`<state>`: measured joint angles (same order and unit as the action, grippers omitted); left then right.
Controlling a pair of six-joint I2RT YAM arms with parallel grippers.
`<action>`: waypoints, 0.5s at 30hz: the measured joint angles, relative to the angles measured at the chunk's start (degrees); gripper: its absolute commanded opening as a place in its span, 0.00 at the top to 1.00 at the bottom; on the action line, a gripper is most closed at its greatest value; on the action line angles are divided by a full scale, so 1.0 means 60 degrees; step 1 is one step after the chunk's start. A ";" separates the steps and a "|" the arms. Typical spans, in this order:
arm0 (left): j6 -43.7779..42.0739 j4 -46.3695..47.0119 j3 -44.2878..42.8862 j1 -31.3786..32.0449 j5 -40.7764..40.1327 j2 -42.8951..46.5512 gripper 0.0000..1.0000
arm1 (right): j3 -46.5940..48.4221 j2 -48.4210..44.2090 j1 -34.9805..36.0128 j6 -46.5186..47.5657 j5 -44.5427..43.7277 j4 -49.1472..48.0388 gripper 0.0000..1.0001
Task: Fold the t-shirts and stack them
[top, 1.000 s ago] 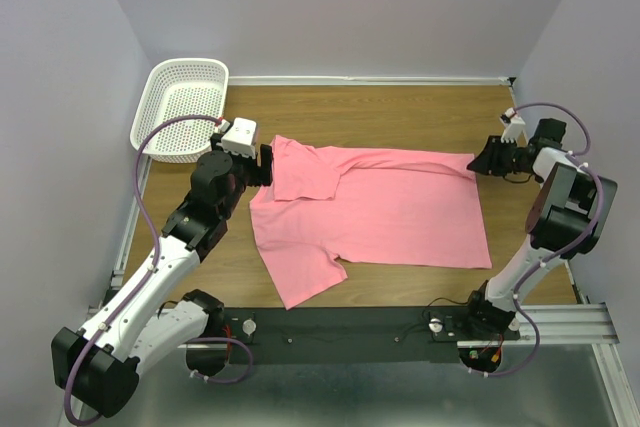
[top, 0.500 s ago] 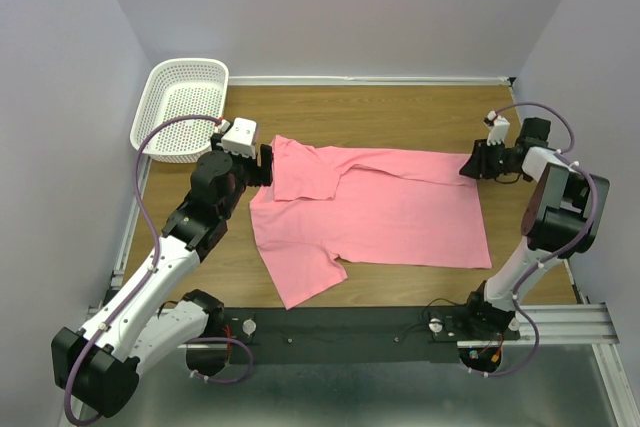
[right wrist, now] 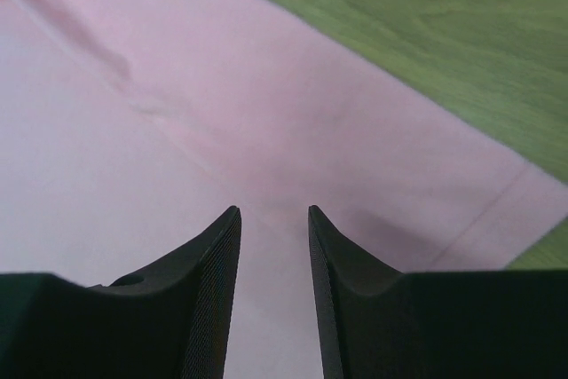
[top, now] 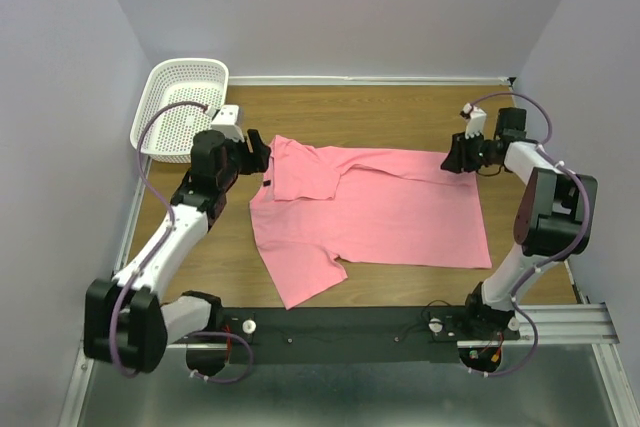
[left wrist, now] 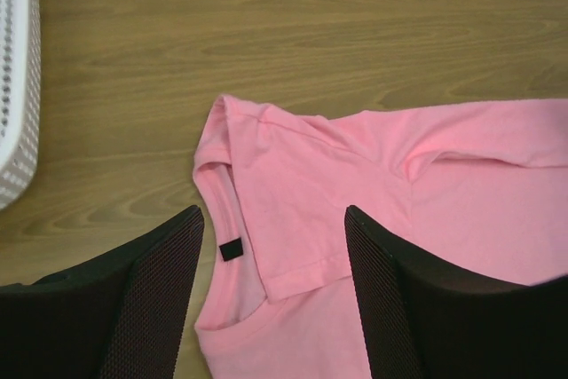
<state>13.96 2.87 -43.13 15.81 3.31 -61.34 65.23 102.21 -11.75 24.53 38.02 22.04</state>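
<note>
Wooden table [top: 400, 112] bears t-shirt [top: 390, 212]; left gripper [left wrist: 273, 219] wide, right gripper [right wrist: 273, 215] narrow; wrist and top views show collar tag [left wrist: 230, 248].

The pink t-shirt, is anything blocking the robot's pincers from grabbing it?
Nothing visible is. The left pincer hangs open high over the collar of the t-shirt, and the right pincer is over its far corner. Only bare cloth lies under both.

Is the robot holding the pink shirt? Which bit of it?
Nothing is held. The left gripper is wide open over the t-shirt collar; the right gripper, slightly open, pinches no cloth near the hem.
</note>
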 measured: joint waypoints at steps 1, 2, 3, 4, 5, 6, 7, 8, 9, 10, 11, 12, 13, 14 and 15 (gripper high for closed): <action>0.0240 0.0164 -0.0004 -0.0291 0.0244 -0.0397 0.32 | 0.0076 0.0015 0.0004 -0.0291 -0.0117 -0.0186 0.55; 0.0703 0.0382 -0.0007 -0.0634 0.0645 -0.0998 0.34 | 0.0149 0.0015 -0.0069 -0.0543 -0.0193 -0.0310 0.54; 0.1024 0.0488 -0.0007 -0.0841 0.0852 -0.1446 0.37 | 0.0219 0.0022 -0.0164 -0.0754 -0.0237 -0.0433 0.54; 0.1228 0.0561 -0.0040 -0.0965 0.0987 -0.1872 0.40 | 0.0372 0.0062 -0.0361 -0.1024 -0.0270 -0.0554 0.53; 0.1545 0.0769 -0.0171 -0.1053 0.1235 -0.2524 0.42 | 0.0495 0.0113 -0.0510 -0.1198 -0.0255 -0.0637 0.53; 0.1749 0.0834 -0.0415 -0.1060 0.1417 -0.3118 0.43 | 0.0659 0.0226 -0.0667 -0.1373 -0.0215 -0.0750 0.53; 0.1872 0.0889 -0.0729 -0.1060 0.1541 -0.3708 0.44 | 0.0794 0.0331 -0.0812 -0.1523 -0.0178 -0.0852 0.53; 0.2007 0.0973 -0.1129 -0.1060 0.1636 -0.4386 0.44 | 0.0907 0.0470 -0.0951 -0.1636 -0.0157 -0.1009 0.52; 0.2109 0.1035 -0.1548 -0.1053 0.1705 -0.4994 0.44 | 0.0943 0.0546 -0.1053 -0.1708 -0.0138 -0.1078 0.52; 0.2164 0.1038 -0.1865 -0.1049 0.1719 -0.5508 0.45 | 0.0943 0.0630 -0.1169 -0.1778 -0.0095 -0.1126 0.52; 0.2204 0.1067 -0.2116 -0.1053 0.1734 -0.5825 0.45 | 0.0943 0.0685 -0.1239 -0.1829 -0.0044 -0.1115 0.52; 0.2255 0.1093 -0.2528 -0.1053 0.1730 -0.6339 0.45 | 0.0943 0.0772 -0.1315 -0.1854 0.0018 -0.1140 0.51; 0.2269 0.1096 -0.2761 -0.1053 0.1730 -0.6645 0.45 | 0.0940 0.0820 -0.1359 -0.1865 0.0073 -0.1140 0.50; 0.2302 0.1045 -0.3064 -0.1053 0.1723 -0.6954 0.45 | 0.0940 0.0845 -0.1392 -0.1872 0.0135 -0.1144 0.50; 0.2310 0.1005 -0.3282 -0.1053 0.1712 -0.7195 0.46 | 0.0940 0.0878 -0.1439 -0.1876 0.0193 -0.1147 0.50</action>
<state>27.81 8.91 -62.83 9.50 13.58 -104.51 70.87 107.48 -20.38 13.28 39.18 15.16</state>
